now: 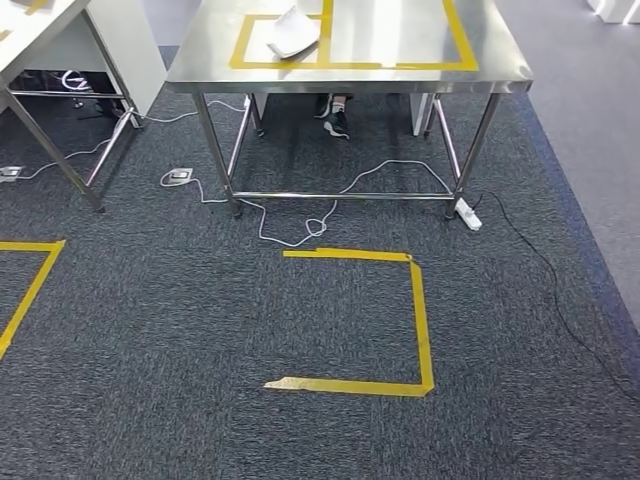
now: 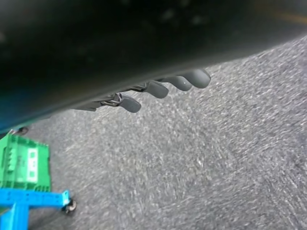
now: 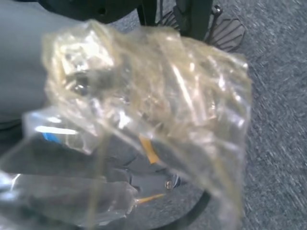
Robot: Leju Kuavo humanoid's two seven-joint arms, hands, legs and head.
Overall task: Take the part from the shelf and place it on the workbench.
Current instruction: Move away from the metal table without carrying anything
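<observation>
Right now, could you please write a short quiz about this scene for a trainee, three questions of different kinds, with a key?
1. True or false: the right hand holds a clear plastic bag.
2. What lies on the steel workbench, inside a yellow tape frame?
A. a white part
B. a green crate
C. a power strip
3. Fill in: in the left wrist view, the green crate sits on a ____ cart.

Key:
1. true
2. A
3. blue. The left hand hangs over grey carpet with nothing in its fingers.
</observation>
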